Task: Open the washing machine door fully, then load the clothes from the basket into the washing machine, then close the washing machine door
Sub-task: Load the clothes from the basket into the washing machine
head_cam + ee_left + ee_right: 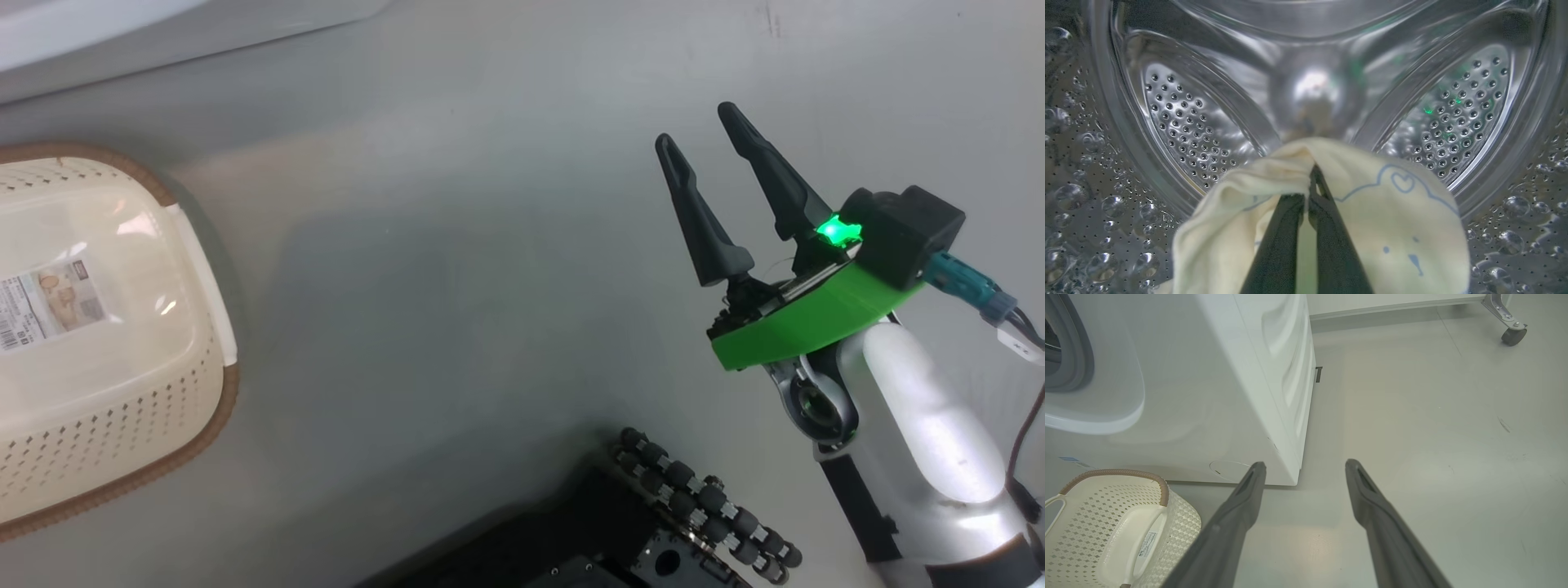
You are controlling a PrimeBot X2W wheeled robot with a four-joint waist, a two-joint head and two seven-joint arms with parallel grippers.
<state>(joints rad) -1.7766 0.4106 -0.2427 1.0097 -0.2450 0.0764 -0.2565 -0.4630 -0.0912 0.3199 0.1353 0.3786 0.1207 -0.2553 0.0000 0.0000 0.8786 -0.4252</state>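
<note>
Loading step: left pincer is gripping the clothes inside the washing machine; right pincer is idling wide. Next move calls for releasing them there

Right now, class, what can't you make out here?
Basket: head view's left edge cuts it off.
Basket label: print too small to read.
Yellow garment: left wrist view, partly behind the left tool.
Washing machine opening: right wrist view's left edge cuts it.
</note>
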